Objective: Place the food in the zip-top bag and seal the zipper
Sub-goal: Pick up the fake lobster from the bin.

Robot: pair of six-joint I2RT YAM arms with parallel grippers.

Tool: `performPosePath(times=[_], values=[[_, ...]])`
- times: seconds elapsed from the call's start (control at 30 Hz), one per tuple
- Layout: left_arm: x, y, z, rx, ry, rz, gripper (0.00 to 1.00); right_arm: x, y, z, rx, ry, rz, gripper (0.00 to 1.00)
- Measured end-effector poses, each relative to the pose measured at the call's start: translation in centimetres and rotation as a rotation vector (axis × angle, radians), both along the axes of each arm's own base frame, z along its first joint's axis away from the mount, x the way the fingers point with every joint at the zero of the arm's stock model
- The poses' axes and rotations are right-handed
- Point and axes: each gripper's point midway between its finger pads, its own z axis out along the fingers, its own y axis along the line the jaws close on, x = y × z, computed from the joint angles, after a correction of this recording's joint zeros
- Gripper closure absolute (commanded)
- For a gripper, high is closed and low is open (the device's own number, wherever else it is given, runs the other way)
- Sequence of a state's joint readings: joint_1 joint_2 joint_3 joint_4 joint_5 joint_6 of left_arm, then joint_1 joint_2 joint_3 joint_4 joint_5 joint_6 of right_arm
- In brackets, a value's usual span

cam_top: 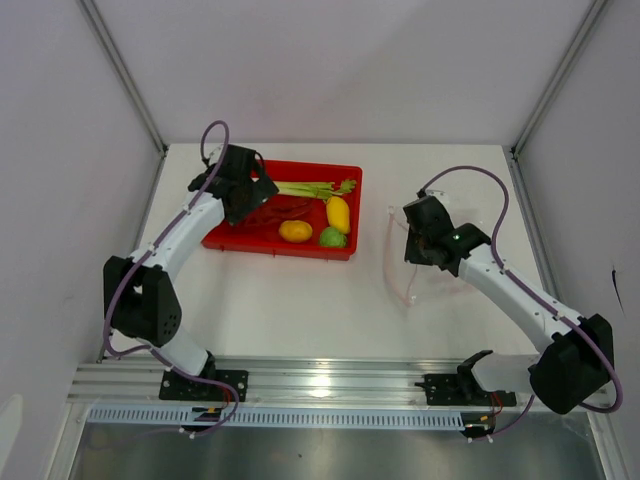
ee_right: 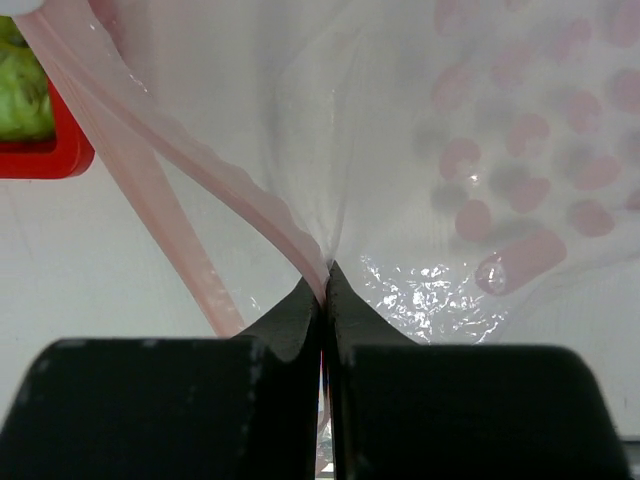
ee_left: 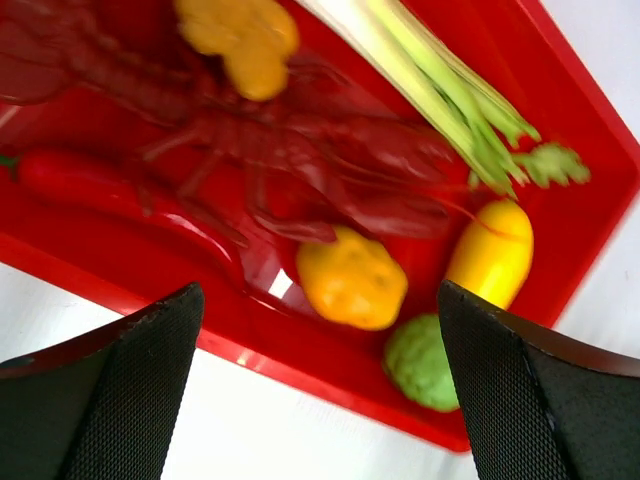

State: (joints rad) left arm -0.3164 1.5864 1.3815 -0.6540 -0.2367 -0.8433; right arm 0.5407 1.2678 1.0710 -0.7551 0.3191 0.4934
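1. Two arms reach out over a white table (cam_top: 300, 300).
2. Left gripper (ee_left: 318, 290) hangs at the left end of the red tray (ee_left: 330, 378). Its fingers are spread wide with nothing between them.
3. All the food lies in the tray. The leek (ee_left: 430, 90) runs along the far side, with the orange piece (ee_left: 245, 40) and a chilli (ee_left: 70, 175) to the left. Two yellow fruits (ee_left: 352, 280) and a green fruit (ee_left: 422, 362) sit toward the near right corner.
4. Right gripper (ee_right: 323, 270) is pinched tight on the clear bag (ee_right: 400, 120) at its mouth, right by the pink zipper (ee_right: 158, 215).
5. Bag hangs from the right gripper just right of the tray, with its mouth toward the tray.
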Motion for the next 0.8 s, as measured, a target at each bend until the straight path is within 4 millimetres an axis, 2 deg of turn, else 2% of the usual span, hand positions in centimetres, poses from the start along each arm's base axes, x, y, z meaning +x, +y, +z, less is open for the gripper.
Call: performPosePath(times=[0.23,0.47,0.67,0.8], values=[[1.1,5.2,-1.8,-0.035,0.046,0.202,0.00,0.0,0.6,-1.2,0.031,0.031,0.021,1.00],[0.2,11.0,-4.7,-0.066,0.123,0.388,0.05,0.7,-0.1,-1.0,0.045,0.016,-0.005,1.00],[0.4,12.3,-5.1,-0.052,0.113,0.484,0.12,0.6,0.1,-0.9,0.053,0.018,0.002,1.00],[0.7,12.8,-6.0,-0.045,0.118,0.540,0.12,0.6,0.0,-0.7,0.052,0.012,0.004,1.00]])
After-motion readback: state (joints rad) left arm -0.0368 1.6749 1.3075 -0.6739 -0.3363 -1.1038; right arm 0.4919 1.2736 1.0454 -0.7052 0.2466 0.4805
